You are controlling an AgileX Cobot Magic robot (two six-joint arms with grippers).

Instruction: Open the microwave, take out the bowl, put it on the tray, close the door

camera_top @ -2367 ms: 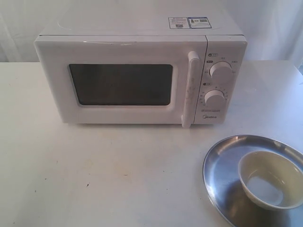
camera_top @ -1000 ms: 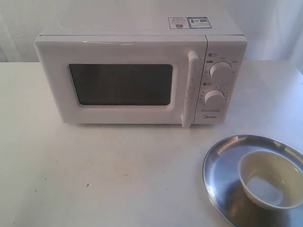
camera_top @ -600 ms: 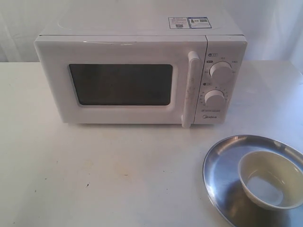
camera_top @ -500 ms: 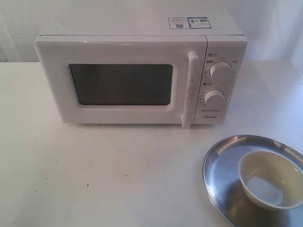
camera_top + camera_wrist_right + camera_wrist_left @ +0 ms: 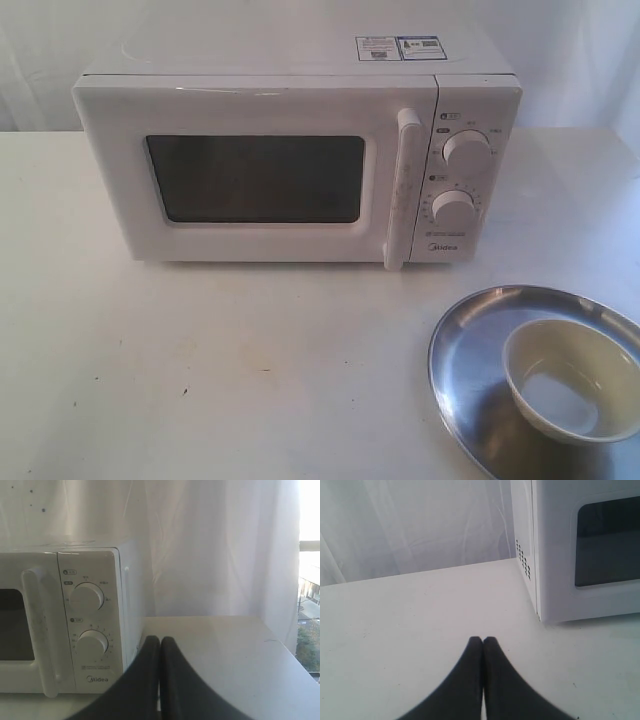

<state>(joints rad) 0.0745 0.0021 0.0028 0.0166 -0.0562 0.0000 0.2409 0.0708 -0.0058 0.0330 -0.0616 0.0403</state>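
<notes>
White table [image 5: 200, 360], and the job looked all done.
Small cream bowl [image 5: 572, 378] sat in the shiny tray [image 5: 470, 360] at 4 o'clock. At 12 o'clock the microwave [image 5: 250, 55] had its door [image 5: 255, 180] shut. Left gripper [image 5: 483, 641] and right gripper [image 5: 160, 640] were pinched closed, holding nothing.

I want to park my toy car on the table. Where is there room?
Biggest bare patch: the table in front of the microwave, left of the tray. More bare table lies left of the microwave and right of it, behind the tray. Crowded: the near right corner, where the bowl sits on the tray.
</notes>
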